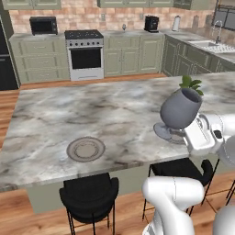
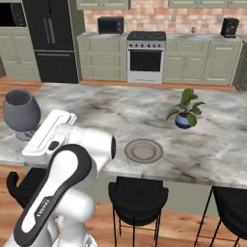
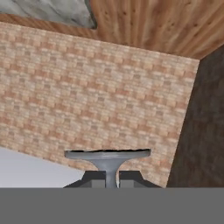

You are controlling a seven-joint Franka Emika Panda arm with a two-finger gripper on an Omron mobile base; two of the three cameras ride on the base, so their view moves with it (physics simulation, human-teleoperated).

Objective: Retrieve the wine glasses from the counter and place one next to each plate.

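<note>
Item: dark grey wine glass point(image 1: 180, 109) | Location: tilted above counter point(image 1: 92, 114) edge, well apart from plate point(image 1: 86, 149) | Hold: gripper point(image 3: 112, 178) clamped on thin stem | Handling: likely light, rigid, fragile, top-heavy; stem grip suits.

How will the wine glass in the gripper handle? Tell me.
The wine glass looks top-heavy, a wide bowl over a thin stem, so it may tip when set down. The gripper pinches only the stem, so it could swing or slip.

tool point(image 3: 112, 178): clamped on wine glass point(image 3: 108, 158) stem | behind: brick wall point(image 3: 87, 96)
</note>
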